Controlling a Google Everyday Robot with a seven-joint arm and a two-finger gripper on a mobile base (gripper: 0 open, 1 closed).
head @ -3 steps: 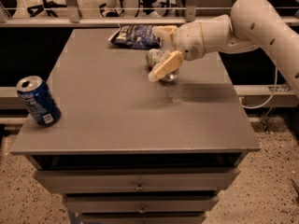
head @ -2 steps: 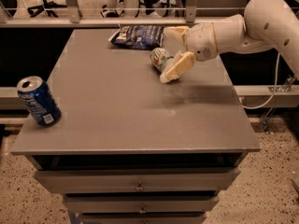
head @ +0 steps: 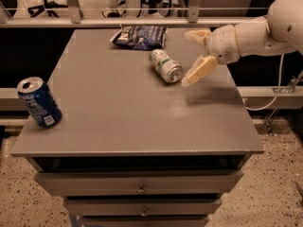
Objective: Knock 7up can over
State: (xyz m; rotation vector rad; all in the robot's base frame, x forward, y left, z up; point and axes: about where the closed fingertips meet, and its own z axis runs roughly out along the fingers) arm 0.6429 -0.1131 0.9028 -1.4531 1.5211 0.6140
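Toward the back of the table (head: 118, 117), the 7up can (head: 165, 66) is seen lying on its side, so the knock is judged done. Just right of it, the gripper (head: 189, 56) is held spread apart, empty.

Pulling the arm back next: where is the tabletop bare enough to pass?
Bare: middle and front of the table, from the blue can at the left edge to the right edge. Crowded: the back, where chip bag, lying 7up can and open gripper cluster.
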